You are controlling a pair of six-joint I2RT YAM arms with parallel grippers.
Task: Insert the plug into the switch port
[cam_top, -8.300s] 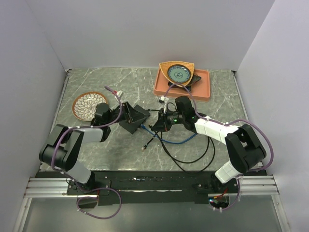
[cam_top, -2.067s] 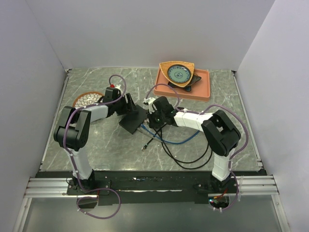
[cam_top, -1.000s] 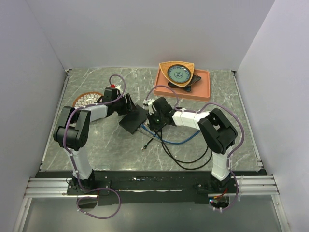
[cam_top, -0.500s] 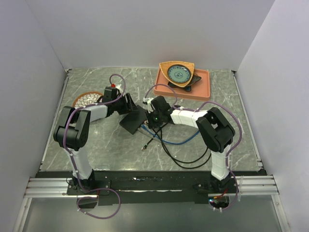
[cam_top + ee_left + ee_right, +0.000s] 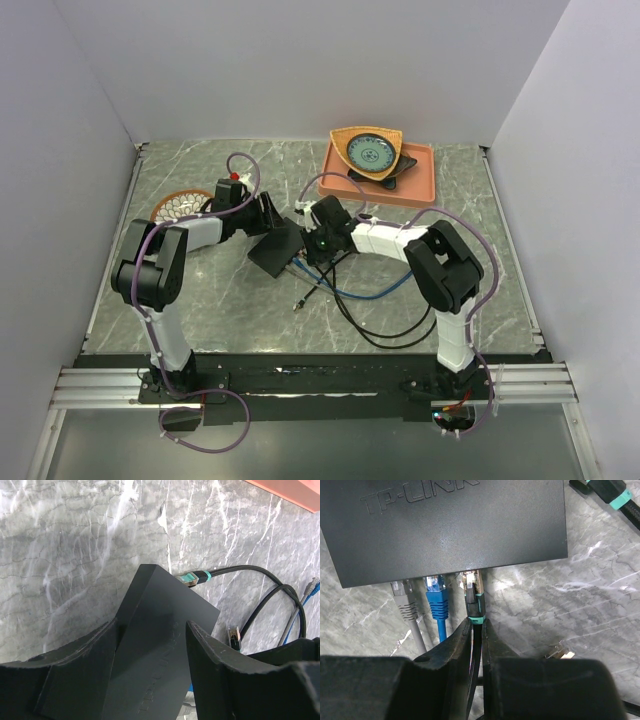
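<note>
The flat black switch lies between the fingers of my left gripper, which is not yet shut on it. My right gripper is shut on a black cable just behind the plug, which has a teal collar. The plug's metal tip sits at the mouth of a switch port on the thin near edge. A blue plug and a grey plug sit in ports to its left. From above, both grippers meet at the switch.
An orange tray with a bowl stands at the back right. A patterned plate is at the left. Black and blue cables loop on the table. A second teal-collared plug lies by the switch's far corner. A loose plug lies near my right fingers.
My right gripper has come down to the switch with the plug. The left gripper has come down to the switch, which has hardly moved.
</note>
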